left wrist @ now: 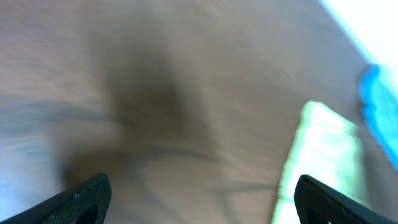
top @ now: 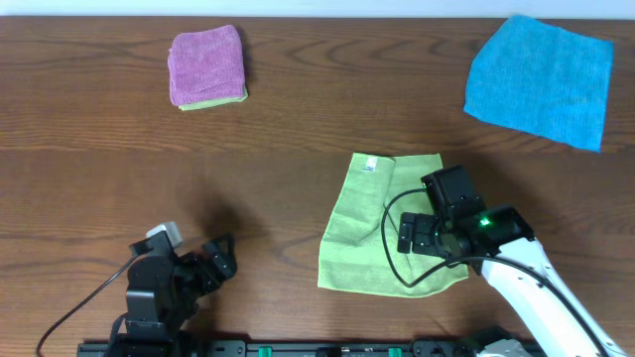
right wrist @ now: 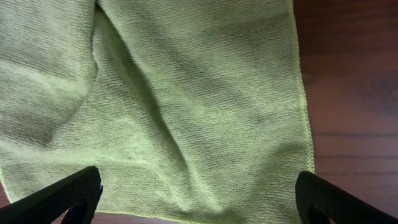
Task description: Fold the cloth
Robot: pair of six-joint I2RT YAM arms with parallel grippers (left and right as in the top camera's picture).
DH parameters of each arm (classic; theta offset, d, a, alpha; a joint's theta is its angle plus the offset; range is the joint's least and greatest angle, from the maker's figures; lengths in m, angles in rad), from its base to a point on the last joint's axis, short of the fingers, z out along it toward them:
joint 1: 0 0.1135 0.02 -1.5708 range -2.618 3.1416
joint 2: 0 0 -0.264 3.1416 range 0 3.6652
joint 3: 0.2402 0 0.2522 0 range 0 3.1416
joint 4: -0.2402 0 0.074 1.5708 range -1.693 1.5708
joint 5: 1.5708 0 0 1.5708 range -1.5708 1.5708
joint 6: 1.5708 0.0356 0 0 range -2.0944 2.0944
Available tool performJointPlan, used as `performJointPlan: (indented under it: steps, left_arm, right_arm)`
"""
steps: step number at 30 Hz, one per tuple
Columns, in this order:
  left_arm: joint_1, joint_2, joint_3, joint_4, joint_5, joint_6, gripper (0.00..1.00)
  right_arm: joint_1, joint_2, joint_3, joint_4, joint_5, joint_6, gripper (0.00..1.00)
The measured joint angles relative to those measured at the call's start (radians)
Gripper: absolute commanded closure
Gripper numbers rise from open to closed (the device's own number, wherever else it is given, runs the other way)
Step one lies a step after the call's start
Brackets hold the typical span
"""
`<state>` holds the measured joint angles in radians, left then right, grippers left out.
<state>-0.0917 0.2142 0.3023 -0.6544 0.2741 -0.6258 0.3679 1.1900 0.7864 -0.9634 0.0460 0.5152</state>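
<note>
The lime yellow-green square terry cloth (top: 369, 230) lies open on the brown wooden table (top: 298, 149), right of centre and near the front edge. Its small white tag (top: 369, 165) sits at the far left corner, and a soft ridge runs across the cloth, so no fold looks made yet. The right gripper (right wrist: 199, 184) hangs over the cloth's right half with its fingers (right wrist: 79, 186) spread wide and holding nothing. The left gripper (left wrist: 200, 198) is well off to the left over bare table, its fingers also spread and empty, though its own view is too blurred to show more. The main risk I see is where the right fingers would land. They are over the body of the cloth rather than at an edge or corner, so closing there would likely bunch up a hump of terry, and lifting that would crumple the sheet. The existing ridge could also get pressed into a crooked crease. A black cable loop (top: 389, 248) from the right arm hangs above the cloth and might drag it. The bright blue cloth (top: 541, 79) and the pinkish-purple folded cloth (top: 206, 61) lie well apart at the far side.
</note>
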Motion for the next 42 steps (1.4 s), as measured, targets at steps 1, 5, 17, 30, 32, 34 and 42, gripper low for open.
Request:
performJointPlan:
  steps: [1,5,17,30,32,34,42]
  left_arm:
    - [0.000,0.005,0.000,0.016,0.039,-0.006,0.04]
    - [0.000,0.098,0.004,0.029,0.170,-0.013,0.01]
    - [-0.270,0.868,0.529,0.014,0.225,0.104,0.04]
    - [-0.305,1.183,0.853,-0.079,0.193,0.155,0.04]
    - [-0.305,1.183,0.861,-0.083,0.185,0.156,0.04]
    - [-0.305,1.183,0.861,-0.091,0.176,0.156,0.04]
    - [-0.305,1.183,0.861,-0.129,0.132,0.171,0.04]
  right_arm:
    - [0.000,0.000,0.000,0.002,-0.003,0.000,0.01]
    - [0.000,0.000,0.000,0.045,-0.006,-0.026,0.01]
    - [-0.164,0.103,0.007,0.428,-0.110,-0.189,0.99]
    - [-0.226,0.541,0.087,0.616,-0.200,-0.334,0.99]
    - [-0.226,0.565,0.103,0.639,-0.198,-0.340,0.99]
    - [-0.226,0.592,0.119,0.681,-0.181,-0.344,0.99]
    - [-0.226,0.683,0.172,0.858,-0.132,-0.368,0.99]
